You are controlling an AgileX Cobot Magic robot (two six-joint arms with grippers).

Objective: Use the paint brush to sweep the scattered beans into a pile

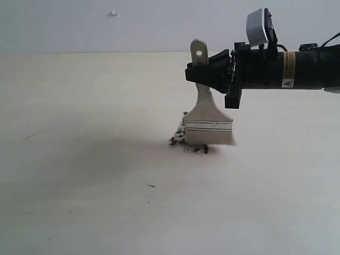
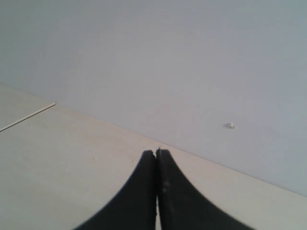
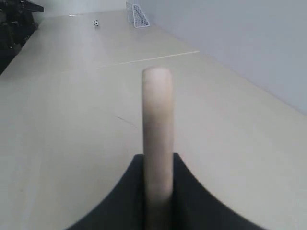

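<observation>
The paint brush [image 1: 208, 119] stands nearly upright on the table, bristles down, its holed handle end at the top. My right gripper [image 1: 197, 73] is shut on the brush's cream handle [image 3: 157, 124], reaching in from the right. Reddish-brown beans and pale grit form a small pile [image 1: 186, 141] against the left and lower edge of the bristles; part of it is hidden behind the brush head. My left gripper [image 2: 156, 153] is shut with nothing in it, off the exterior view, pointing at a bare stretch of table and the wall.
The pale table [image 1: 79, 159] carries a few dark specks [image 1: 151, 186] in front of the brush. A grey wall [image 1: 106, 26] runs along the back edge. Far off in the right wrist view stand a small goal net [image 3: 137, 15] and a tiny ball [image 3: 96, 22].
</observation>
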